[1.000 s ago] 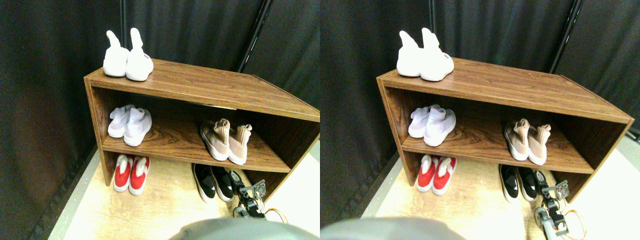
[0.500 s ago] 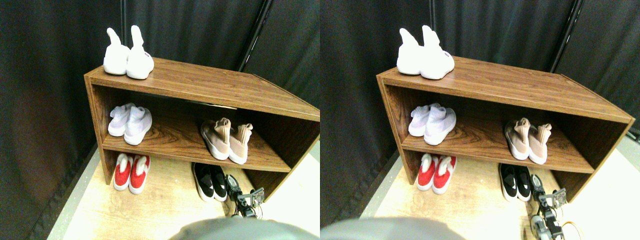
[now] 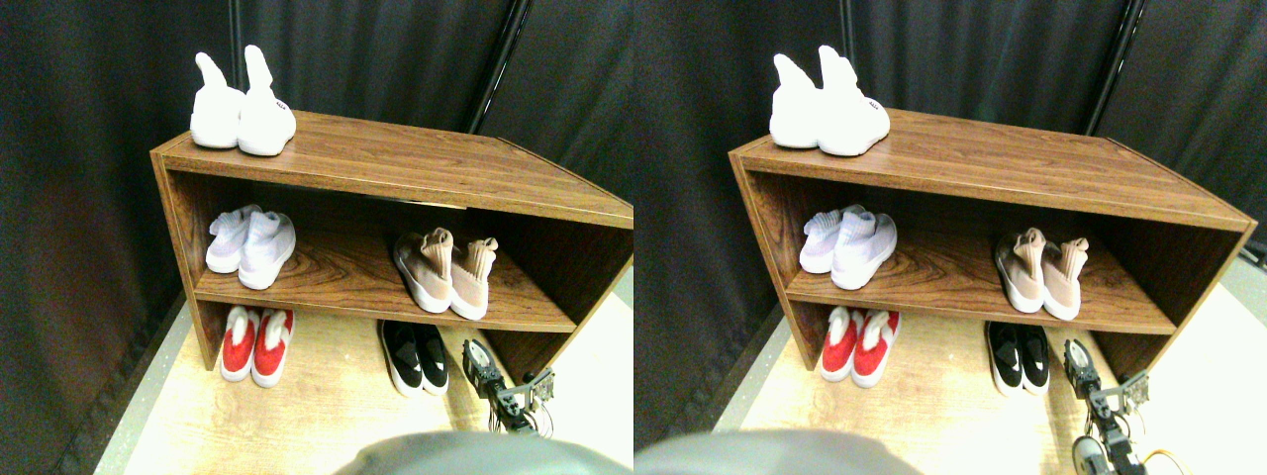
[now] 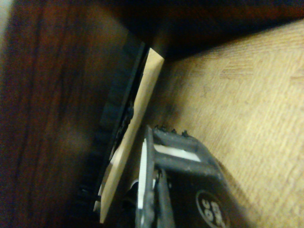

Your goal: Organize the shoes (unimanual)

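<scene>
The black shoes with white soles stand side by side on the floor under the right part of the rack, toes toward me. On the middle board above them sits the beige shoe pair, close together. My right gripper hovers low over the floor just right of the black pair, a small gap away, holding nothing. In the wrist view the dark jaw frame lies over the wood-grain floor, next to a dark wooden panel.
The wooden shoe rack has a white high-cuff pair on top at the left. A pale pair sits on the middle board at the left, a red-and-white pair on the floor below. Black curtains hang behind.
The camera has shifted slightly. My gripper has drawn back to the right, away from the black pair it was touching. The right black shoe now sits closer to its mate.
</scene>
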Robot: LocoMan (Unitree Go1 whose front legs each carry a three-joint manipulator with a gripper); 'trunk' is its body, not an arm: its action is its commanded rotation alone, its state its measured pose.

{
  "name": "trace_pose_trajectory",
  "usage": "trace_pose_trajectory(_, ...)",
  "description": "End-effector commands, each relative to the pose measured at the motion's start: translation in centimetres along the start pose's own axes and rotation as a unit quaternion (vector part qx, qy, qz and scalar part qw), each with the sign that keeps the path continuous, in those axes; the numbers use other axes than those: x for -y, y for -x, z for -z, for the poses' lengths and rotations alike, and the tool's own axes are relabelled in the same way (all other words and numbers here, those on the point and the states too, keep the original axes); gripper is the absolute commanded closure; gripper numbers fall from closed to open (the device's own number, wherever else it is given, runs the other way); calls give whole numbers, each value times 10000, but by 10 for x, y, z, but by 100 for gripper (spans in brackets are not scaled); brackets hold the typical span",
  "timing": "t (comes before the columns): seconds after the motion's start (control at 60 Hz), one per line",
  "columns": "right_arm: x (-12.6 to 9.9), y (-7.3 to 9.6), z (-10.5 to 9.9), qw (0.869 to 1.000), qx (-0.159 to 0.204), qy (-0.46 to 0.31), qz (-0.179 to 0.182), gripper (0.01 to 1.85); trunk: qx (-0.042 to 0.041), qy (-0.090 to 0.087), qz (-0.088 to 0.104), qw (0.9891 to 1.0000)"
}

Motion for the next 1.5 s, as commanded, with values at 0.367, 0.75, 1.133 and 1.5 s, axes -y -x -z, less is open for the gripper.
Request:
trace_pose_trajectory(0.367,-39,71,2,9979,-40,-166,-626,180,249,130,44,9996)
trace_pose_trajectory(0.75,-77,115,14,9877,-682,0,-1408,180,472,146,16,9988)
trace_pose_trajectory(1.133,-109,143,24,9787,-890,86,-1850,180,574,94,43,9983)
trace_pose_trajectory(1.5,-115,158,22,9750,-965,-85,-2002,180,566,51,90,9983)
